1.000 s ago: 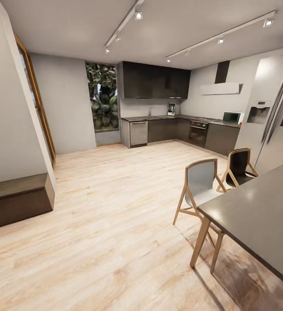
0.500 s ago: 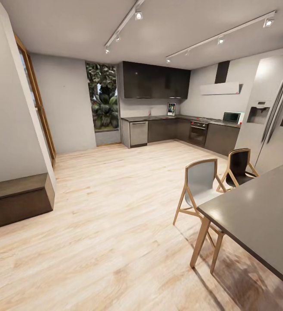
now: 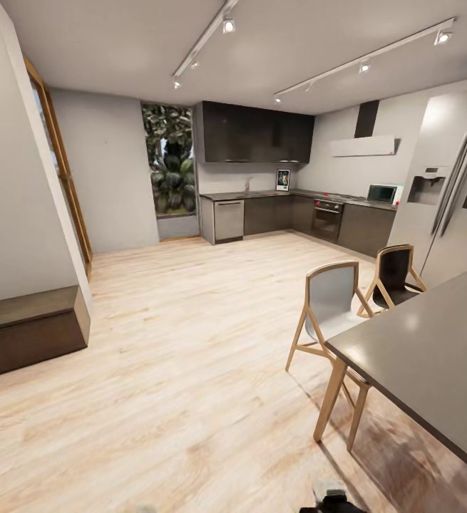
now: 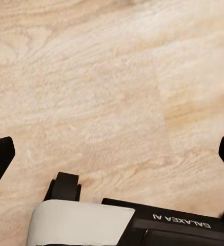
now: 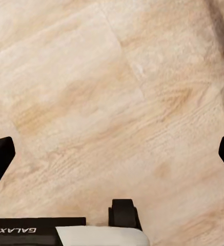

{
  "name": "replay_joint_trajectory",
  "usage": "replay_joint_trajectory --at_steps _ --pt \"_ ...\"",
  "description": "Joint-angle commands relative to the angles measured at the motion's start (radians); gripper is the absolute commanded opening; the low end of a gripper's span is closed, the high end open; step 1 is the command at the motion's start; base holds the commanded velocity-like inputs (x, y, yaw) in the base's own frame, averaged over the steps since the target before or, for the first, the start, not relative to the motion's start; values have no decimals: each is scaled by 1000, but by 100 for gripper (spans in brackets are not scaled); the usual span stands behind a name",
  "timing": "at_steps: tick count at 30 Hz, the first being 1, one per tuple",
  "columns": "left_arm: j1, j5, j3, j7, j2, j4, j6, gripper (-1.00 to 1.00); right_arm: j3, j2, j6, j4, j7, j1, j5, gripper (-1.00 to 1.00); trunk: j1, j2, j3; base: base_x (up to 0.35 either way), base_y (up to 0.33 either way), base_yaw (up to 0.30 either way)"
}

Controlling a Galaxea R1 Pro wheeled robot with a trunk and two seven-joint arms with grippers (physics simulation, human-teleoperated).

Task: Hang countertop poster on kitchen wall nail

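Poster (image 3: 283, 179) stands on the far countertop (image 3: 262, 194); left gripper (image 4: 112, 154) and right gripper (image 5: 112, 154) released over floor (image 3: 176, 342).

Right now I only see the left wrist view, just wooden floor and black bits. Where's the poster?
Observer: In the head view the poster stands on the kitchen countertop, far across the room, in the corner under the dark cupboards.
Operator: What's near me?
Observer: A dark dining table is close on the right, with a pale chair beside it.
Operator: Is my other hand holding anything?
Observer: No. In the right wrist view the right gripper has its fingers wide apart, with just floor between them.
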Motion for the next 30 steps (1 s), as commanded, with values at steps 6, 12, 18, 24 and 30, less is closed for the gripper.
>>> replay_joint_trajectory --at_steps 6,12,18,24,30 --pt "-133 9 37 28 5 -2 98 100 2 31 91 -2 -3 -125 29 100 0 -1 -1 0 0 0" --pt "-262 50 53 32 12 -3 159 100 4 67 122 -25 -1 -224 34 100 0 -1 -1 0 0 0" --pt "-411 142 63 19 29 -4 220 100 30 98 145 -240 7 -287 35 100 0 -1 -1 0 0 0" --pt "-434 160 65 30 -24 -4 224 100 163 114 200 -392 8 -288 35 100 0 -1 -1 0 0 0" --pt "-432 163 66 32 -35 -4 206 100 205 114 208 -432 9 -284 30 100 0 -1 -1 31 14 0"
